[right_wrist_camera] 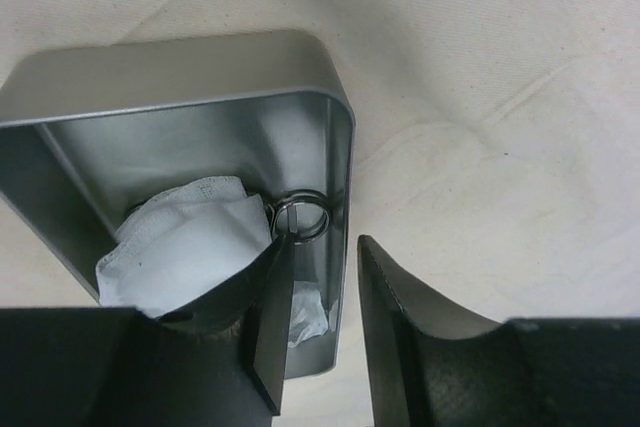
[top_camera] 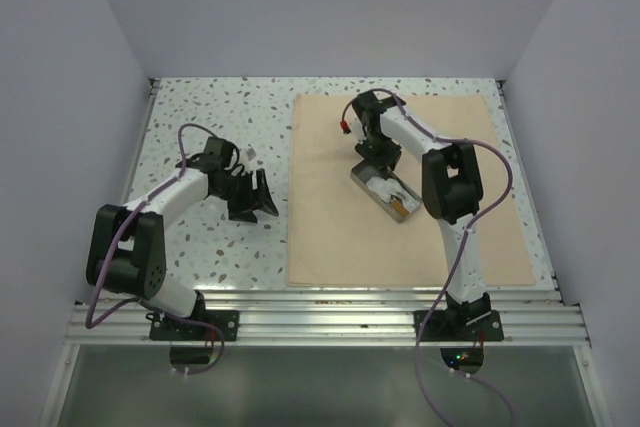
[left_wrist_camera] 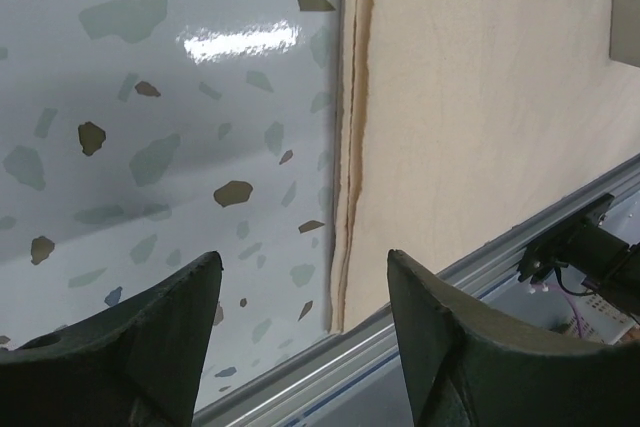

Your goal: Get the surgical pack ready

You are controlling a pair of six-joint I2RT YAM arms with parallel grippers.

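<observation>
Watching remotely: my right tool (right_wrist_camera: 325, 247) is hanging released astride the wall of one grey metal tray (right_wrist_camera: 180, 67) on one tan cloth sheet (right_wrist_camera: 480, 97); my left tool (left_wrist_camera: 305, 277) is gaping empty over the speckled counter (left_wrist_camera: 150, 147).

One sheet, one tray, two arms

One tan cloth sheet (top_camera: 330, 237) covers the right half of the one speckled counter (top_camera: 200, 117), and one grey metal tray (top_camera: 358, 182) sits on it. The tray holds one bunched mass of white gauze (right_wrist_camera: 190, 242), its pieces uncountable, and one steel finger ring (right_wrist_camera: 301, 215). There are two arms, the left arm (top_camera: 170, 195) and the right arm (top_camera: 452, 187).
</observation>
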